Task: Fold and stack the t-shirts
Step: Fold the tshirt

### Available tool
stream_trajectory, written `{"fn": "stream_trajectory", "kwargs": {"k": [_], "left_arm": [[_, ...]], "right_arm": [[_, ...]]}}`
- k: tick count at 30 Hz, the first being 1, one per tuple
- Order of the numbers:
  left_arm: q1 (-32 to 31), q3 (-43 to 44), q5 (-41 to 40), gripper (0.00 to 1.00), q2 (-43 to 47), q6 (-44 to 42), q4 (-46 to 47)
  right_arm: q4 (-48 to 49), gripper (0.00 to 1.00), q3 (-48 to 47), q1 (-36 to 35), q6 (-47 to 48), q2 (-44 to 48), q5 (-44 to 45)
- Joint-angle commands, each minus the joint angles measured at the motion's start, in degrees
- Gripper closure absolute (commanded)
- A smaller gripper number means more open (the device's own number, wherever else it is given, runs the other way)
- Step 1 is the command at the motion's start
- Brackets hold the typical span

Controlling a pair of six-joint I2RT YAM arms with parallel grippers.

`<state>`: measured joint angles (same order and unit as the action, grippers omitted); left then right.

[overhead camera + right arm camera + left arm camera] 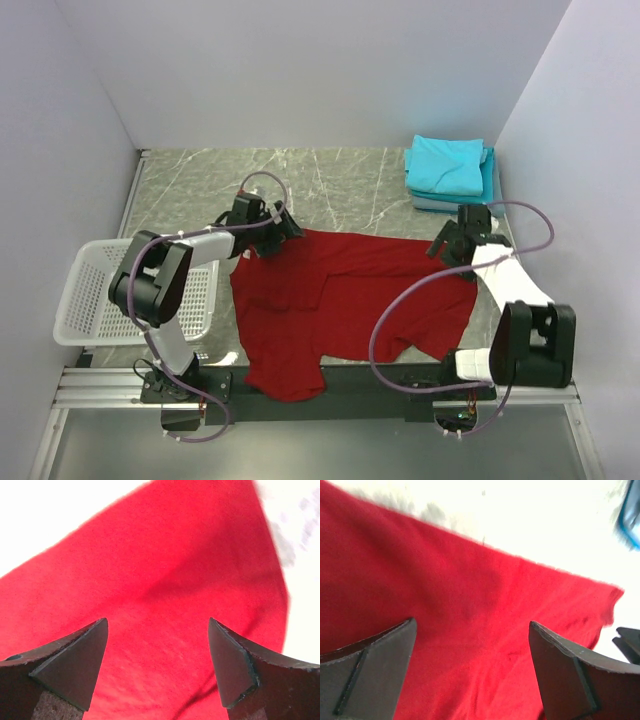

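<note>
A deep red t-shirt (340, 300) lies spread on the marble table, one part hanging over the near edge. My left gripper (283, 228) is open over its far left corner; the left wrist view shows red cloth (470, 630) between the spread fingers (560, 665). My right gripper (448, 243) is open over the shirt's far right corner; red cloth (160, 605) fills the right wrist view between its fingers (75, 660). Neither holds cloth. Folded turquoise and grey-blue shirts (447, 168) are stacked at the far right.
A white lattice basket (105, 295) sits at the table's left edge, beside the left arm. Pale walls close in on three sides. A purple cable (400, 330) loops over the shirt's right part.
</note>
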<state>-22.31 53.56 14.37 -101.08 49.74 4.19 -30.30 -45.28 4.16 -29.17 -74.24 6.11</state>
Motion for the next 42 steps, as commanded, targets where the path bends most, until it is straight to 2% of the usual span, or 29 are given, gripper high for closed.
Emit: {"fn": "stream_trajectory", "kwargs": {"k": [1,6,10,24,31,33,36,42], "left_arm": [[2.0,0.84,1.45,0.01,-1.4,-1.13,4.08],[3.23,-0.38,2.06,0.01,-2.37,-0.96,5.04],[3.93,-0.48,1.71,0.01,-2.98,-1.39,4.61],[7.28,-0.3,-0.83,0.01,-2.37,-2.27,1.79],[7.36,1.37,0.66,0.02,-2.81,-2.45,0.91],[7.36,1.2,0.92,0.02,-2.63,-2.36,1.44],[7.45,1.02,0.05,0.02,-2.37,-2.71,1.0],[8.24,1.11,0.22,0.01,-2.98,-3.33,0.56]], "right_arm": [[4.81,0.13,-5.95,0.06,3.33,-3.89,-3.12],[6.93,0.16,-6.4,0.06,2.54,-11.45,-5.76],[5.61,0.16,-4.48,0.06,1.66,-14.26,-3.22],[-0.54,0.16,-1.21,5.68,-0.54,-8.65,7.78],[1.29,0.16,-3.5,5.51,3.4,-1.71,0.76],[2.79,0.16,-3.5,5.24,5.08,-1.61,-5.56],[6.21,0.16,-4.37,4.02,7.19,-4.58,-12.78],[7.71,0.16,-7.98,0.41,6.76,-13.38,-10.34]]}}
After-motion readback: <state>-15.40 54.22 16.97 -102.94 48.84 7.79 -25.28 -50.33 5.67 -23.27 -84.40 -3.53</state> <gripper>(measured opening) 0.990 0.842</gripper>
